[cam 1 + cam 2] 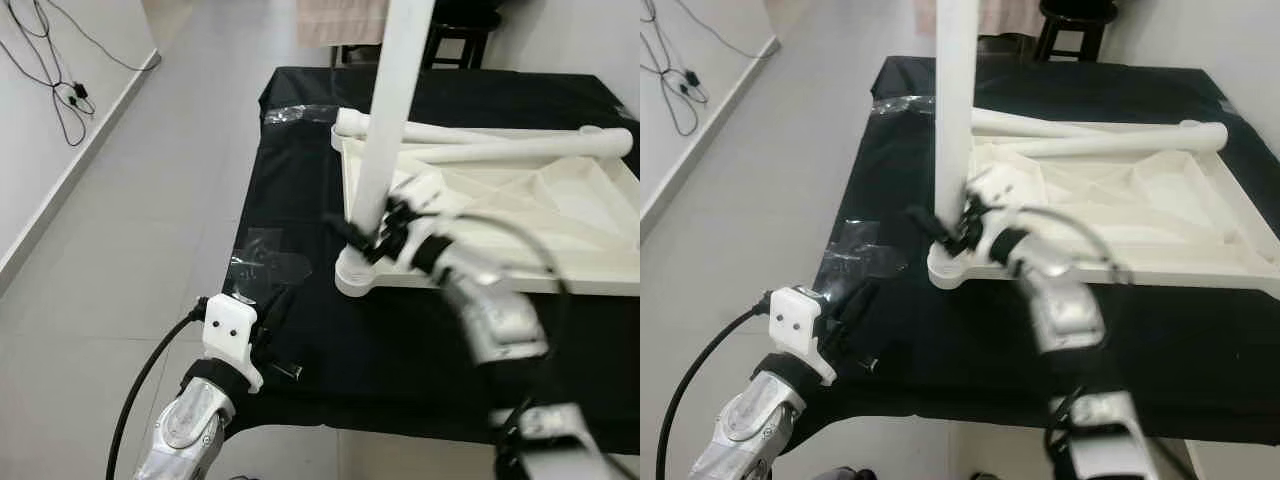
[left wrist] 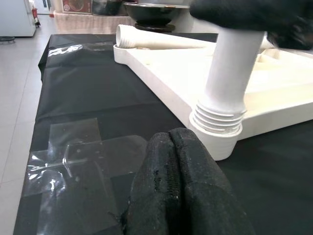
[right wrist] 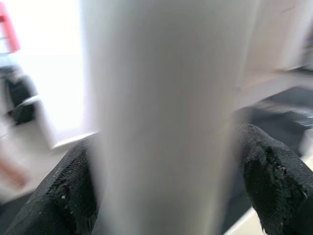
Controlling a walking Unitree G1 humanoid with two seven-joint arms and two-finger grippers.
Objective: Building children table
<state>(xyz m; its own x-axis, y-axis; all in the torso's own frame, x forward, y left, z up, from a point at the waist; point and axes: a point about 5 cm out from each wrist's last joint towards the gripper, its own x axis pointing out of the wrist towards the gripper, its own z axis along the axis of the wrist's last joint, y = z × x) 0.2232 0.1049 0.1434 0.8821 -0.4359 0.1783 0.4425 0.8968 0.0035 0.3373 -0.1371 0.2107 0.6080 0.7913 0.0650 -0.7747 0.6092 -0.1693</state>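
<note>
Right gripper (image 1: 378, 232) grasps the upright white leg (image 1: 392, 120) just above the tabletop's (image 1: 520, 200) corner socket; left gripper (image 1: 272, 312), fingers pressed together, rests nearby

Tabletop upside down, one leg up.
I see the white tabletop (image 1: 520, 215) flat; one leg (image 1: 392, 110) upright in its corner socket, two legs (image 1: 500, 150) lying across it.

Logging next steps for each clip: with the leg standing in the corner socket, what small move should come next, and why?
Probably the right tool should twist the upright leg further into the corner socket of the upturned tabletop. Its fingers flank the leg, and thread ridges show above the socket rim, so it seems not fully seated. The left tool rests shut on the black cloth.
</note>
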